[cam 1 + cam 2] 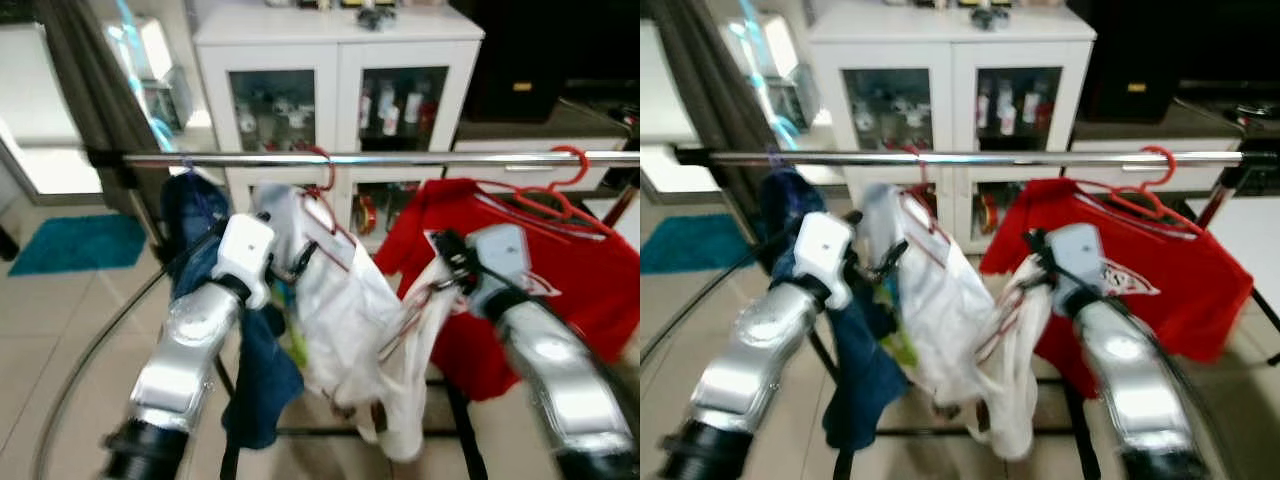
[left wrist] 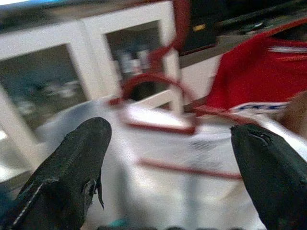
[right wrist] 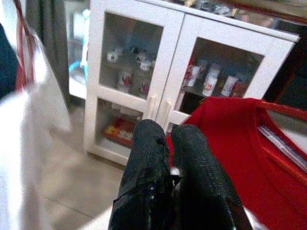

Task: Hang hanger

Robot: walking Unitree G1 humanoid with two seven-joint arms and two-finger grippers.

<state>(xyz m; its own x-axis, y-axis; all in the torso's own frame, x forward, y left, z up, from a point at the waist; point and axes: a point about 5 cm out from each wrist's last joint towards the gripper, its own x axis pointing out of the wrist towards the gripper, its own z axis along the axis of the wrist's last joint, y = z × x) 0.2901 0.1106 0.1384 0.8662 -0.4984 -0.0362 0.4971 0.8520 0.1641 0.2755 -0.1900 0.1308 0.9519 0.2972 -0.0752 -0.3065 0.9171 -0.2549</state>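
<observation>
1. Left eye view: a chrome clothes rail runs straight across, 9 to 3 o'clock. A red hanger carrying a white garment has its hook up at the rail near the middle, though it's too blurry to say whether it's properly on. The left gripper sits just at 9 o'clock of that hanger, right up against the white cloth. A dark blue garment hangs at 9 o'clock of it, and a red T-shirt on its own red hanger hangs over at 3 o'clock.

2. Right eye view: same scene. The right gripper is at 3 o'clock from the white garment, touching its trailing edge. White glass-door cabinet stands behind the rail.

3. Left wrist view: the left fingers are spread wide with nothing pinched between them; the red hanger's neck and the white cloth sit in the gap beyond.

4. Right wrist view: the right fingers are pressed together. Can't tell if any cloth is caught in there. Cabinet straight ahead, with the red shirt beside the fingers.
</observation>
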